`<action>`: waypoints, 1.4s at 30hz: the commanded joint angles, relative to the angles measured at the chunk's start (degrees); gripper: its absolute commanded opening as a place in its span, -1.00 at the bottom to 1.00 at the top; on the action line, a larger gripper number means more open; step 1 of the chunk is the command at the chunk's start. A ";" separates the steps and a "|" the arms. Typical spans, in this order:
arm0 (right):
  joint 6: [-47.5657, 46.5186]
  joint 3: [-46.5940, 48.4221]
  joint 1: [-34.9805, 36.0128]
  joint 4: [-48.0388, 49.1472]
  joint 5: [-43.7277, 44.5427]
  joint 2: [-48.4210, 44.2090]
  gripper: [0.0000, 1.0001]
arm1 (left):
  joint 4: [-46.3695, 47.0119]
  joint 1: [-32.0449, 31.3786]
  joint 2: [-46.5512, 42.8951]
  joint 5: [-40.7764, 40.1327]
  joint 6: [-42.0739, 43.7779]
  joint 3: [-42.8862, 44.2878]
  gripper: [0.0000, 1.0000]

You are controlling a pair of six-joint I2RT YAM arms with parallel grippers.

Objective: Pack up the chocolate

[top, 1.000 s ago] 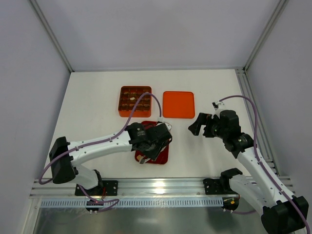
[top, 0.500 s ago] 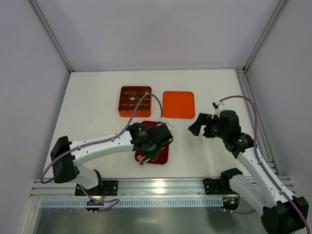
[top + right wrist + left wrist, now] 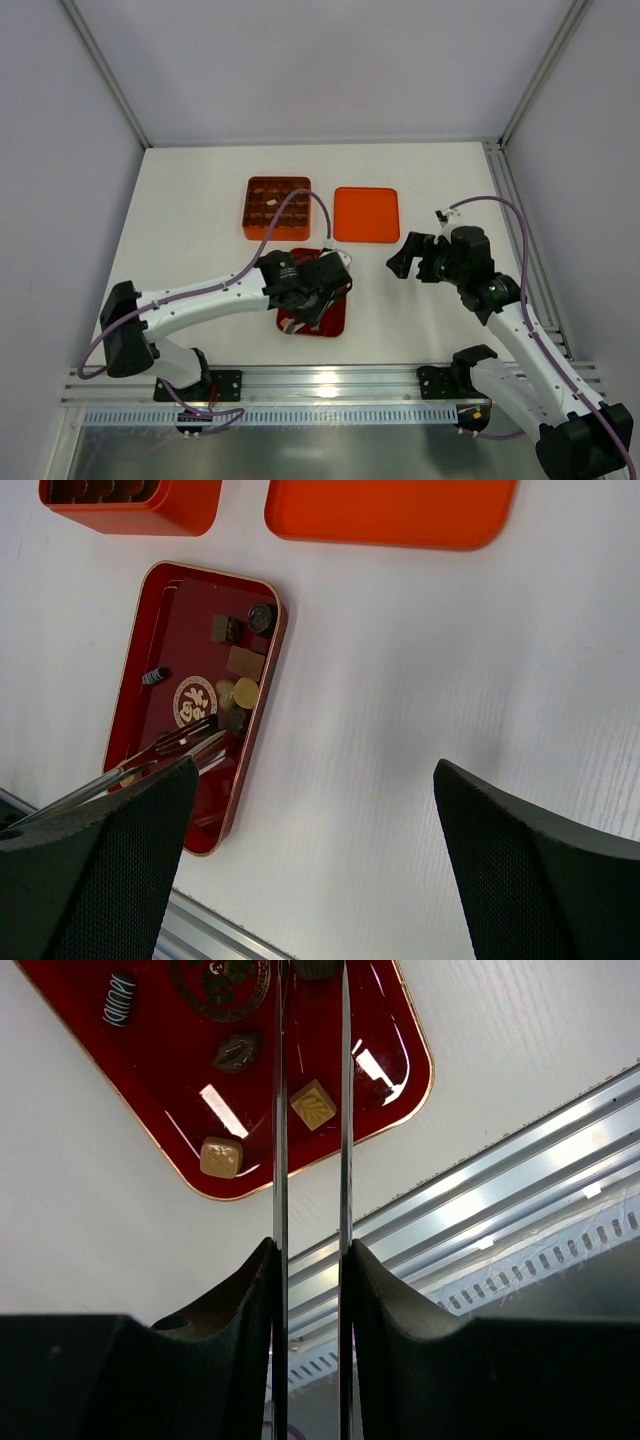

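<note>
Chocolate (image 3: 245, 692) loose in a dark red tray (image 3: 185, 610): tan, cream and dark pieces bunched toward the 3 o'clock rim in the right wrist view, one striped piece apart at 9 o'clock, just above a gold emblem (image 3: 195, 702). More brown pieces in the cells of an orange box (image 3: 277, 236), at 12 o'clock of the tray from overhead. A flat orange lid (image 3: 366, 214) just beside the box at 3 o'clock, not touching it.

Left gripper (image 3: 312, 990) low over the tray, its two thin blades (image 3: 279, 1110) parallel with a narrow gap between. A tan square framed in that gap, another at 9 o'clock of the blades near the tray's corner. A dark piece between the blades at the very top of the left wrist view, possibly pinched; tips cut off by the frame, so no telling whether gripped or merely straddled.

Right gripper (image 3: 404, 258) at 3 o'clock of the tray, well apart from it, above bare white table (image 3: 200, 220). Black fingers (image 3: 100, 880) spread wide, nothing between them.

Metal rail (image 3: 480, 1210) along the table's near edge, at 6 o'clock of the tray.
</note>
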 commanded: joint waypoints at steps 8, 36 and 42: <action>0.46 0.35 0.16 1.49 0.58 -0.56 0.99 | -2.17 -0.26 -4.81 -2.60 -0.74 2.13 -0.36; 0.20 0.35 0.25 1.49 0.49 -0.38 1.00 | -0.33 -0.26 -3.15 -1.02 -0.57 -1.47 -0.32; 0.20 0.35 0.25 1.49 0.49 -0.38 0.99 | -0.15 -0.26 -2.62 -0.84 -0.39 -1.65 -0.27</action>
